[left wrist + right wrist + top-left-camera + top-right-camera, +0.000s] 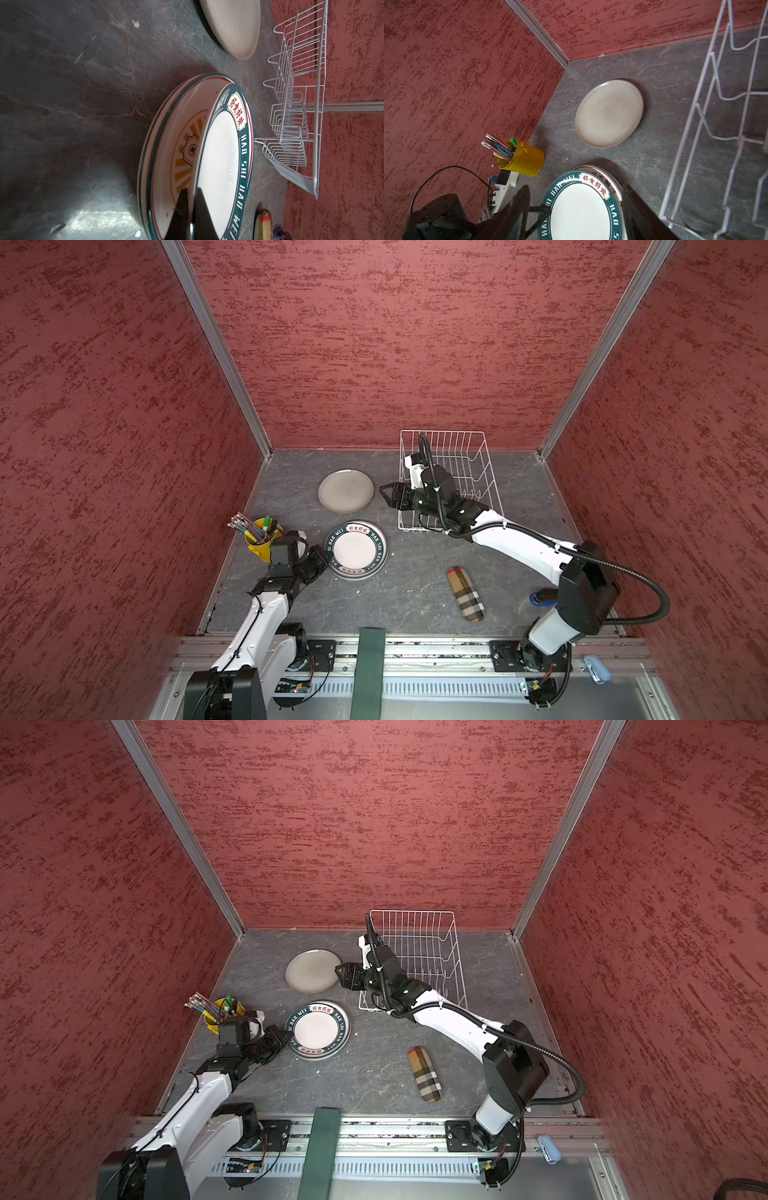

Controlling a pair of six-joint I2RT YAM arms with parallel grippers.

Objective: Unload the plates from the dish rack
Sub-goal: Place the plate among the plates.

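White lettered plate (356, 549), rim pinched in left gripper (327, 562): lower it flat onto sunburst plate (185, 143), then release; right gripper (385, 494) gapes empty.

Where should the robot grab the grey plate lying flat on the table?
Probably its thin raised rim, on the edge facing the dish rack. The grey plate lies flat, so only the rim can be pinched, and the open right end effector sits beside that edge.

Top views bright; left wrist view dim, glary.
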